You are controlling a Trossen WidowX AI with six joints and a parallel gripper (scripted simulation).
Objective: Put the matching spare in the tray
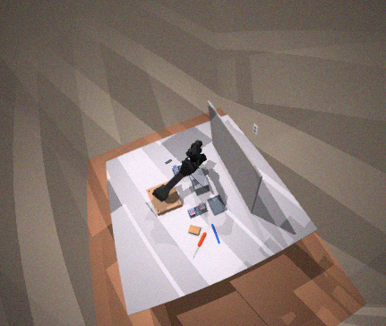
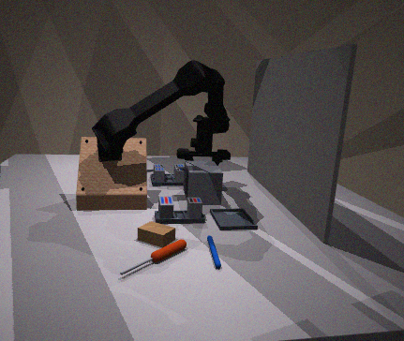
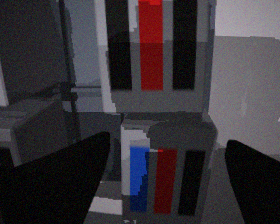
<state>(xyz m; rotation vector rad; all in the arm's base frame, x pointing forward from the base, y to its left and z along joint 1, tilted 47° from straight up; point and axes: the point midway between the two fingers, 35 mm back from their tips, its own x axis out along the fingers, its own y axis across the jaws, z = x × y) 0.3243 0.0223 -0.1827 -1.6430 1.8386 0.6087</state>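
My gripper (image 3: 167, 144) is open. In the wrist view its fingers stand on either side of a grey spare (image 3: 164, 182) with blue, red and black stripes, with nothing gripped. Another spare (image 3: 153, 102) beyond it has black, red and black stripes. Part of a further spare (image 3: 28, 65) shows at the left. In the exterior view the fingertips are hidden behind a grey box (image 2: 202, 187) (image 1: 201, 184); whether this is the mounted unit I cannot tell, and no code shows on it. The dark tray (image 2: 233, 219) (image 1: 217, 205) is empty.
Striped blocks (image 2: 166, 207) (image 1: 193, 212) stand on a near rack beside the tray, others (image 2: 158, 173) on a far rack. A tall grey panel (image 2: 298, 136) (image 1: 235, 157) stands at the right. A wooden block (image 2: 157, 233), screwdriver (image 2: 169, 251) and blue pen (image 2: 214, 252) lie in front.
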